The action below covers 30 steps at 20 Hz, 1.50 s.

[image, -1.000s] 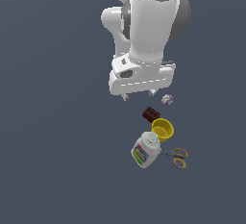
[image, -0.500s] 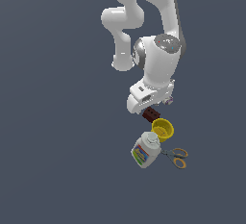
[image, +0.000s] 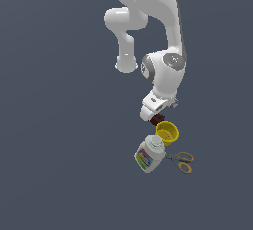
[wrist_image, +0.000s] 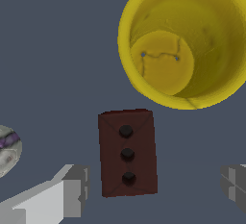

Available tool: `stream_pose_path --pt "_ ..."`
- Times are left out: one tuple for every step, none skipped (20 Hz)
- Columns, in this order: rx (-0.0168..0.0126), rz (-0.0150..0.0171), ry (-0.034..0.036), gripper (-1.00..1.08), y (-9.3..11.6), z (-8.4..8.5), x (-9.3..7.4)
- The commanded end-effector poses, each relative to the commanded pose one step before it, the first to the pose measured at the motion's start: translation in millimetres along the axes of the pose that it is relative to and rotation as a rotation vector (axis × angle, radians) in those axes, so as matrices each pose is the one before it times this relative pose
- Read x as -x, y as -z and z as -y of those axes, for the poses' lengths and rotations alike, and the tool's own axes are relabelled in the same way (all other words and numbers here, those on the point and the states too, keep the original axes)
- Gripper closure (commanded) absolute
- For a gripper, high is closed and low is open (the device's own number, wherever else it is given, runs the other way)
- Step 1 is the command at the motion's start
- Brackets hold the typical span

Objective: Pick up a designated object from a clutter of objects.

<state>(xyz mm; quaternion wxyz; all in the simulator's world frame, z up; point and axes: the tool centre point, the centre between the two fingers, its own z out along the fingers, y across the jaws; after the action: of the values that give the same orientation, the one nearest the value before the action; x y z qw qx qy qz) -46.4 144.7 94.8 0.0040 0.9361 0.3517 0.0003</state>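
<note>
in the exterior view the arm bends steeply down, its gripper [image: 154,113] low over the block [image: 158,120], which sits just beside the cup [image: 167,133]; the bottle [image: 149,155] and scissors [image: 181,160] lie below them in that picture. in the wrist view the fingers [wrist_image: 67,192] stand spread wide either side of the block [wrist_image: 127,152], grasping nothing; its long axis and row of three holes point toward the cup [wrist_image: 185,40].

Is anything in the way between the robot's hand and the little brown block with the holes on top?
Nothing visible is. In the wrist view the brown block lies in the open gap of the hand, one finger on each side. The yellow cup stands just past the block, not between them.
</note>
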Motion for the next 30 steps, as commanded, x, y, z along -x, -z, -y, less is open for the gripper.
stream_pose_path --pt "-0.00357 -0.00183 0.03126 -0.92 -9.22 7.91 1.15" --pt "-0.00121 -0.0002 0.00851 -0.92 -2.59 2.29 0.36" --pt "-0.00101 -0.00018 0.00697 -0.92 -2.11 1.88 0.29" --pt "-0.00079 -0.00015 0.00542 -0.92 -1.63 1.47 0.22" --pt "-0.00057 -0.00011 0.00386 -0.92 -1.16 1.05 0.16" --pt "-0.00035 -0.00007 0.00232 -0.92 -0.7 0.63 0.1" --pt "-0.0001 -0.00002 0.00068 -0.92 -0.23 0.17 0.05" --pt "0.00006 0.00105 -0.00418 -0.92 1.03 -0.79 -0.04" --pt "0.0 0.0 0.0 -0.92 -0.3 0.0 0.02" --pt "0.0 0.0 0.0 -0.92 -0.91 -0.01 0.05" --pt "0.0 0.0 0.0 -0.92 -1.51 -0.01 0.09" --pt "-0.00005 -0.00011 0.00068 -0.92 -2.07 0.29 -0.03" --pt "0.0 0.0 0.0 -0.92 -2.69 -0.01 0.15" --pt "0.0 0.0 0.0 -0.92 -3.27 -0.02 0.18" --pt "-0.00011 -0.00018 0.00095 -0.92 -3.78 0.4 -0.01" --pt "0.0 0.0 0.0 -0.92 -4.39 -0.03 0.21" --pt "-0.0001 -0.00017 0.00082 -0.92 -4.87 0.32 0.04" --pt "-0.00006 -0.00014 0.00067 -0.92 -5.24 0.23 0.05" --pt "0.0 0.0 0.0 -0.92 -4.81 -0.09 0.14" --pt "0.00002 -0.00013 0.00068 -0.92 -4.14 0.21 -0.06" --pt "0.0 0.0 0.0 -0.92 -3.61 -0.11 0.05" --pt "0.0001 -0.00007 0.00047 -0.92 -2.97 0.11 -0.09" --pt "0.0 0.0 0.0 -0.92 -2.46 -0.1 -0.01" --pt "0.0 0.0 0.0 -0.92 -1.9 -0.09 -0.02" --pt "0.00021 -0.00004 0.00044 -0.92 -1.29 0.14 -0.12" --pt "0.0 0.0 0.0 -0.92 -0.81 -0.04 -0.01" --pt "0.0 0.0 0.0 -0.92 -0.27 -0.01 0.0" --pt "0.0 0.0 0.0 1.08 0.0 0.0 0.0" --pt "0.0 0.0 0.0 1.08 0.0 0.0 0.0" --pt "0.0 0.0 0.0 1.08 0.0 0.0 0.0"
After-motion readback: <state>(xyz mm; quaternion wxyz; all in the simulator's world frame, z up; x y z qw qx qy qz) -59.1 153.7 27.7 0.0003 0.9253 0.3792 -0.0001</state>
